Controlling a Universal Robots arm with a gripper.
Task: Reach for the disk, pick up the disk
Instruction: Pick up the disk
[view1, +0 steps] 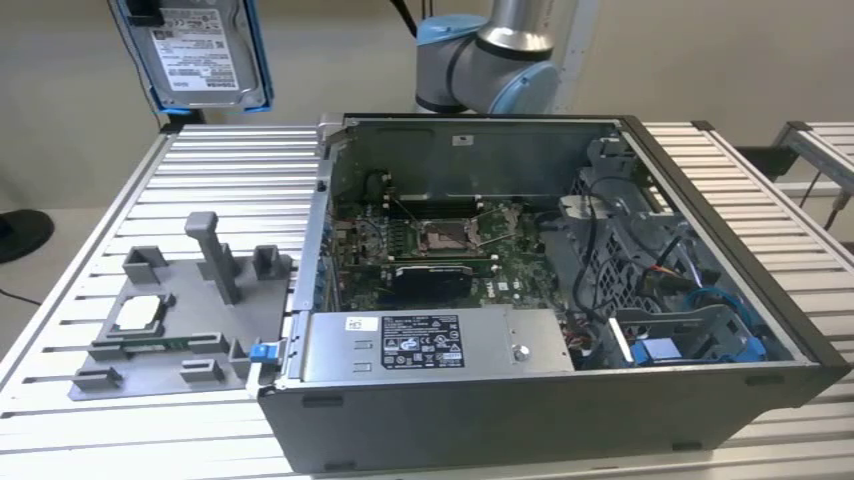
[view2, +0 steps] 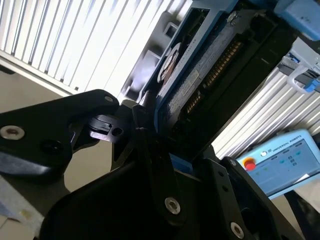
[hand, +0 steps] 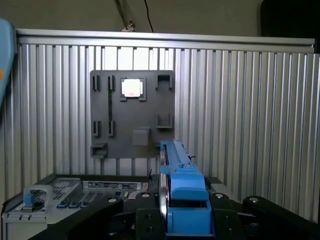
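The disk (view1: 207, 50) lies right between the jaws, not off to any side of them: in both wrist views its thin edge runs straight out from the black jaw links, which are clenched on its blue frame (hand: 182, 200) from the two flat sides. Its long axis points away from the jaws, down toward the ribbed table (view1: 214, 150). In the exterior view it hangs upright, high at that view's left, well apart from the table top and from the open computer case (view1: 534, 420). It is above the table's far corner, beyond the grey fixture plate (view1: 174, 320) with its small square chip (view1: 138, 313).

The disk is a flat silver-metal slab with a white printed label facing the exterior camera, rimmed by the blue plastic frame. In the second wrist view its underside (view2: 200, 75) shows a dark board with a row of connector pins, so I judge the grip to be on the frame's end and not on the board
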